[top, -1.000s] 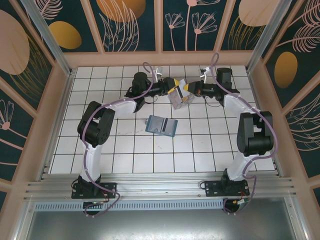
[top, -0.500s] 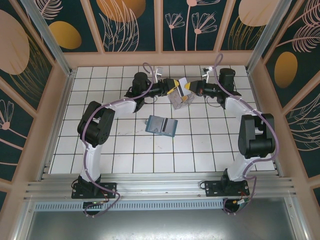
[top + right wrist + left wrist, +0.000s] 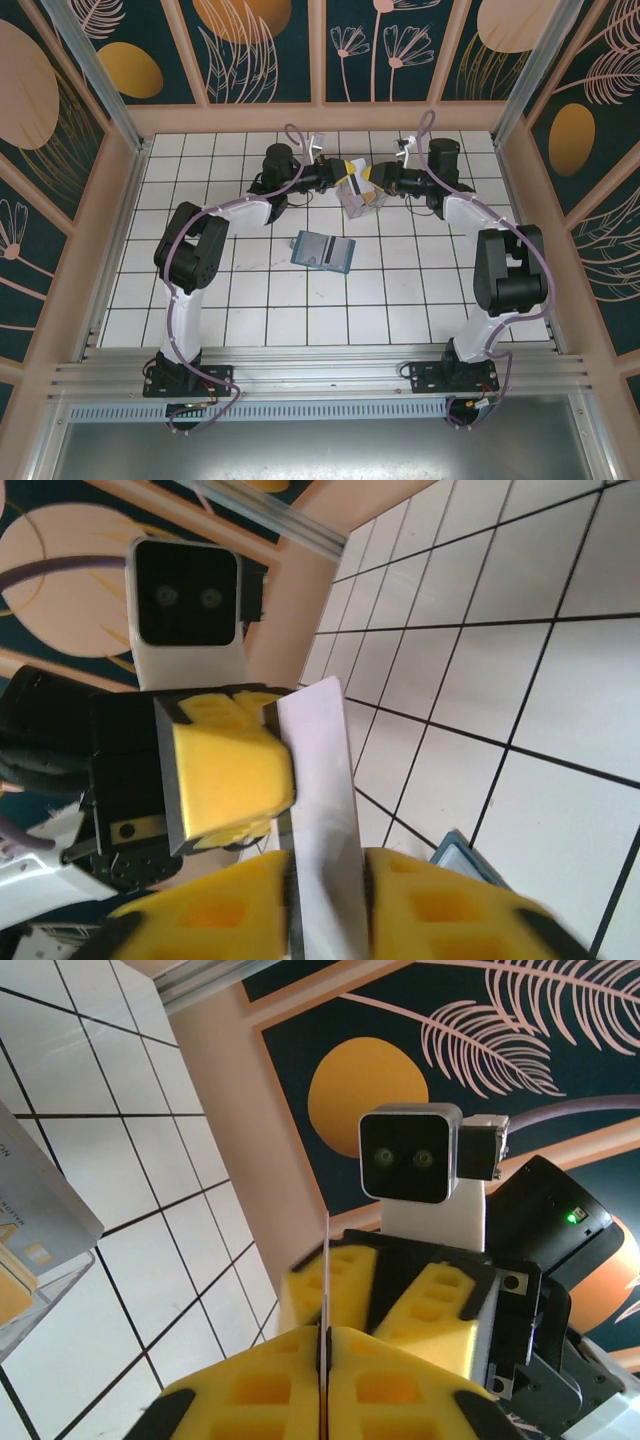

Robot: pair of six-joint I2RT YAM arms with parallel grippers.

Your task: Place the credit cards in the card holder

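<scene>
Wallet [image 3: 323, 250] lies open on the table [image 3: 250, 300], teal, paler inner faces up, both leaves flat. Cards [image 3: 360, 198] sit beyond the wallet and slightly to its right, apart from it, as a silvery-grey bunch with one gold-yellow card showing. Both hands meet above the table just beyond that bunch, farther from the wallet. Left hand [image 3: 325, 1360]: yellow fingers pressed together, pinching one card [image 3: 318, 780], which the left wrist view shows edge-on as a thin line rising from between the pads. Right hand [image 3: 325, 920]: fingers stand slightly parted on either side of the same card, with a narrow dark gap along each edge; contact with the card cannot be confirmed. The held card's visible face is pale with a dark stripe along it, and no brand or number can be made out on it. In the left wrist view, a grey card of the bunch carries faint small print at the frame's left edge, cropped and too small to read. No legible marking is found on the wallet.
</scene>
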